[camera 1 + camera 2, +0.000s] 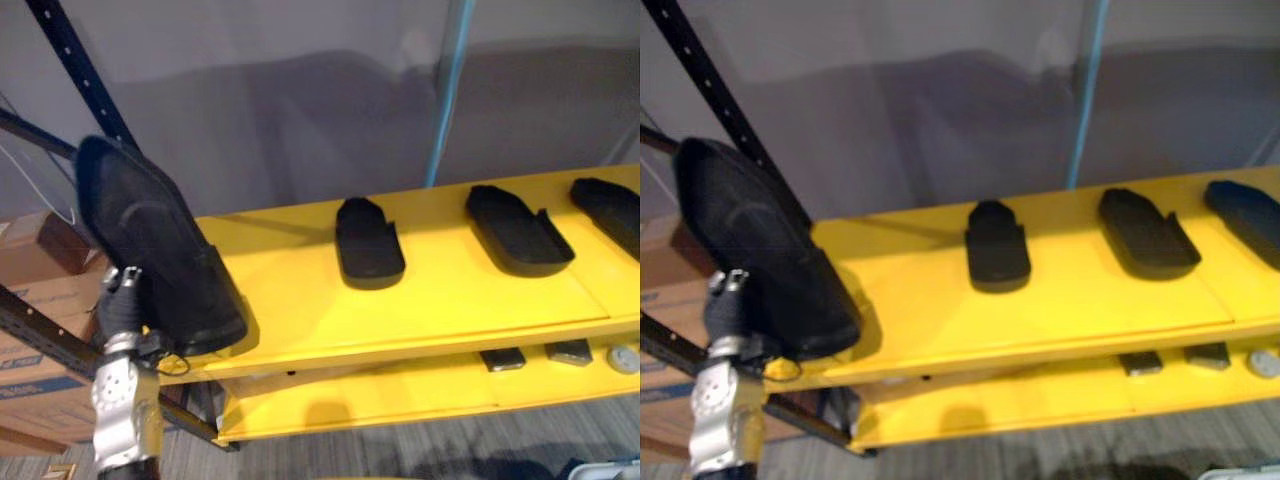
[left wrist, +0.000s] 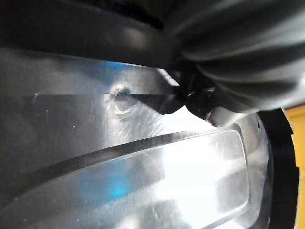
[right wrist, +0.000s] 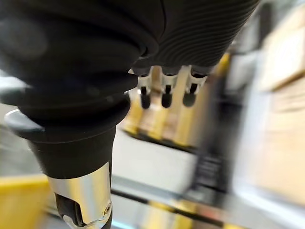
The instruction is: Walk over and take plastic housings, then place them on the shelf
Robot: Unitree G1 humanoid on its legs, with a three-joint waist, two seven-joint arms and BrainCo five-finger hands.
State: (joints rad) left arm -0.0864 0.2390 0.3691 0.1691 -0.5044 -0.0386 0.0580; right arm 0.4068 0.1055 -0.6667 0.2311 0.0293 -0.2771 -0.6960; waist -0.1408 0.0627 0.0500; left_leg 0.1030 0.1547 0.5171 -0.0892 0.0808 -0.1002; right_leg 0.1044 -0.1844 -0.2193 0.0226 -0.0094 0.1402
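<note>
Leaning black housing (image 1: pixel 150 240) overlaps left end of yellow shelf (image 1: pixel 450 300).

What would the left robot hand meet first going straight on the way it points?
The housing against the left robot hand; beyond it, probably the left end of the shelf, though depth is unclear.

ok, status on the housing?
Left robot hand behind housing, tilted at left end of shelf. Right robot hand open, empty. Three housings lie further right, nothing blocking.
</note>
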